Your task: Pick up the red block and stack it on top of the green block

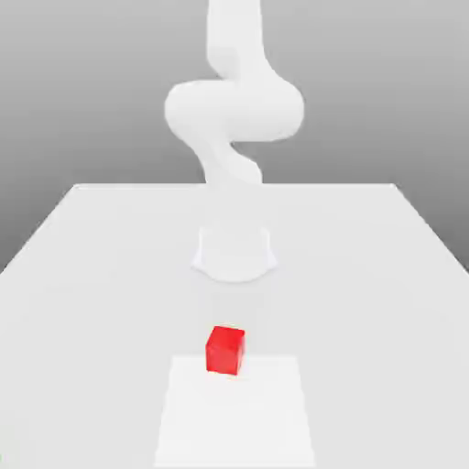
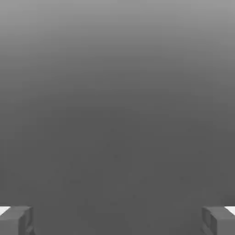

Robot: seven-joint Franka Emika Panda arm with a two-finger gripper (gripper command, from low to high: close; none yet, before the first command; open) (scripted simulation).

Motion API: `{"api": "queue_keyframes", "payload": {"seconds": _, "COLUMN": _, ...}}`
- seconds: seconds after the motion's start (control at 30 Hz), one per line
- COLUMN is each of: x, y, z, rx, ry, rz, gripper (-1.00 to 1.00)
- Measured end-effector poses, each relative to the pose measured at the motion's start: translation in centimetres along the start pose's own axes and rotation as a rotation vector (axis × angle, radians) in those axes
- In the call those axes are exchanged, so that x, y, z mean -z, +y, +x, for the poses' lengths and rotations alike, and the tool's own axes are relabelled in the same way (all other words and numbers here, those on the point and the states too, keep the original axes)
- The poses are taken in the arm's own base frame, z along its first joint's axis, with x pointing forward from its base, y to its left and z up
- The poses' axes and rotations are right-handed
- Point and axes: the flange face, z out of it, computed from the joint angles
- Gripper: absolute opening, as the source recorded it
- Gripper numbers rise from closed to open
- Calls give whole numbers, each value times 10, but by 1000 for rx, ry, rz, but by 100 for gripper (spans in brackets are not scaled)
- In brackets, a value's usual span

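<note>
Block (image 1: 225,350): rests free on the table (image 1: 92,275), unheld.
Gripper (image 2: 117,220): jaws spread wide, empty, ready for a grasp.

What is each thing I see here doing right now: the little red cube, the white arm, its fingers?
red block: resting on the table, untouched.
white arm: raised behind the block, away from it.
fingers: spread wide apart, nothing between them.
</note>
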Motion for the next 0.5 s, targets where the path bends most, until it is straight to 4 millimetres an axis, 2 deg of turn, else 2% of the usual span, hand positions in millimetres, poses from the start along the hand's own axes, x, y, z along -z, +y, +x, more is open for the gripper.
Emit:
{"api": "queue_keyframes", "payload": {"seconds": 0.13, "x": -95, "y": 34, "z": -26, "rx": -44, "ry": -96, "rz": -112, "gripper": 0}}
{"api": "queue_keyframes", "payload": {"seconds": 0.27, "x": -175, "y": 81, "z": -65, "rx": -86, "ry": -189, "rz": -226, "gripper": 0}}
{"api": "queue_keyframes", "payload": {"seconds": 0.4, "x": -239, "y": 141, "z": -118, "rx": -128, "ry": -282, "rz": -352, "gripper": 0}}
{"api": "queue_keyframes", "payload": {"seconds": 0.5, "x": -275, "y": 196, "z": -168, "rx": -163, "ry": -358, "rz": -462, "gripper": 0}}
